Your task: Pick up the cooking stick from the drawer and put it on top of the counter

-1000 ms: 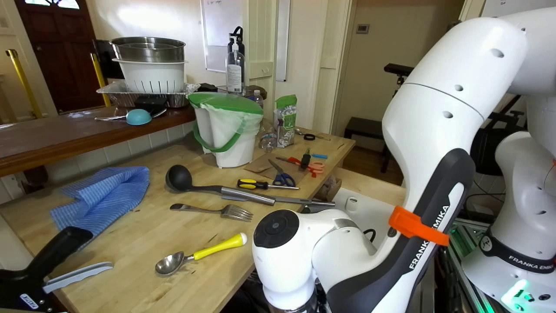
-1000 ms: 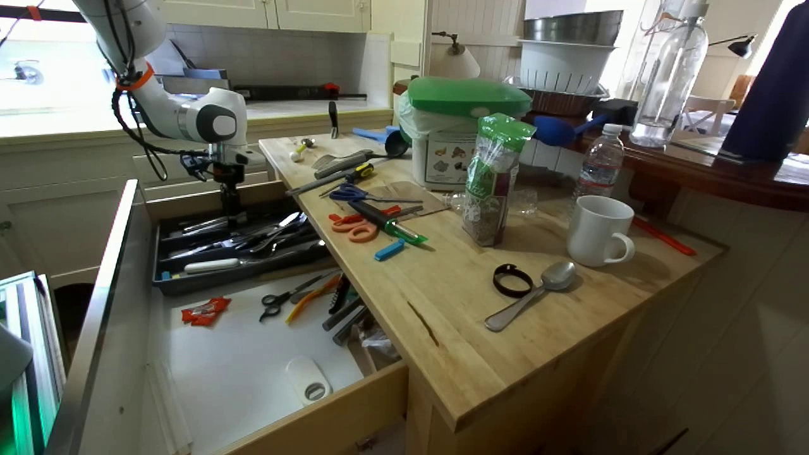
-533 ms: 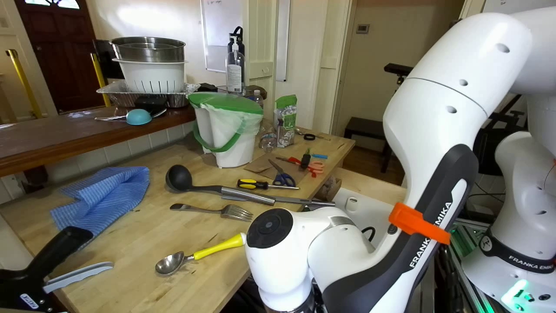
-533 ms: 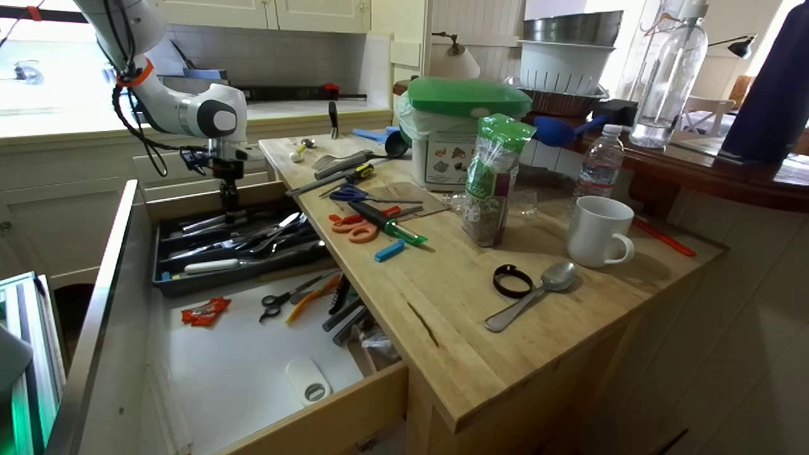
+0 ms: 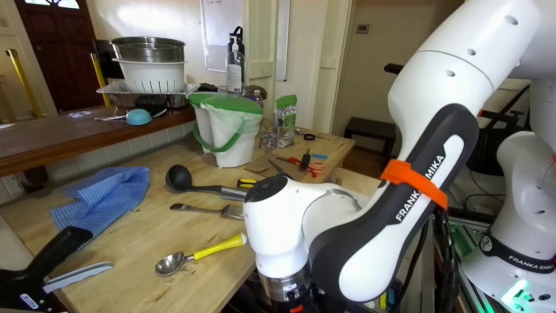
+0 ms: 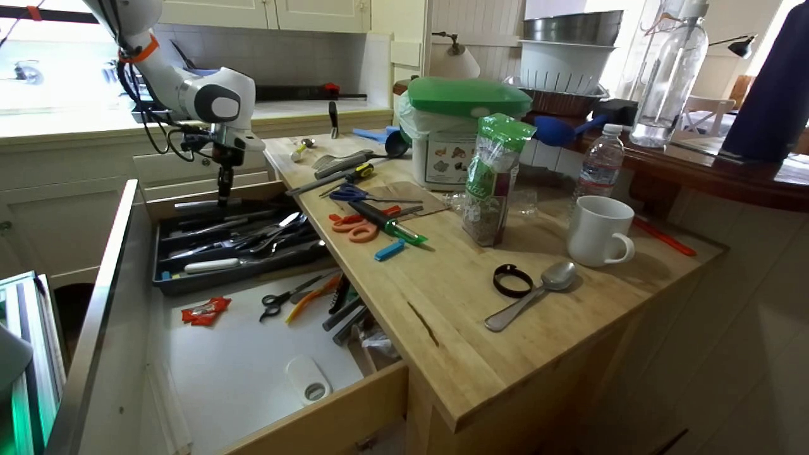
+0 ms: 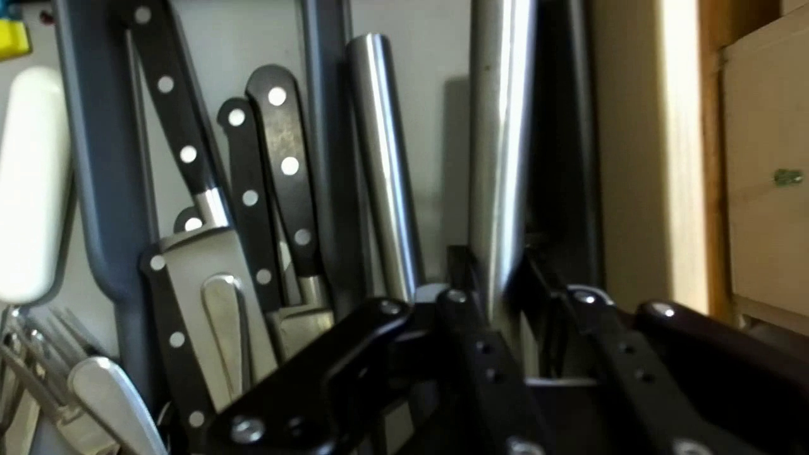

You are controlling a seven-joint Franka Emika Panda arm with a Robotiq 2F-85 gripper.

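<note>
My gripper (image 7: 496, 268) is shut on a silver tubular handle, that of the cooking stick (image 7: 502, 120), with a fingertip on either side. Its far part passes below the fingers, and the head cannot be made out in the wrist view. In an exterior view the gripper (image 6: 224, 194) hangs over the back of the pulled-out drawer (image 6: 347, 407), and the cooking stick (image 6: 191, 205) lies roughly level at its fingertips, just above the dark utensil tray. The wooden counter (image 6: 464, 360) stands beside the drawer and higher than the tray.
Black-handled knives (image 7: 253, 189) and another silver handle (image 7: 389, 164) lie close to the jaws. On the counter are a black ladle (image 5: 179, 178), a fork (image 5: 232, 211), a yellow-handled spoon (image 5: 219, 248), a screwdriver (image 6: 363, 170), scissors (image 6: 354, 230) and a green-lidded bin (image 6: 468, 98).
The jaws have closed on the silver handle. My arm has risen, and the cooking stick has come up a little with the gripper out of the tray.
</note>
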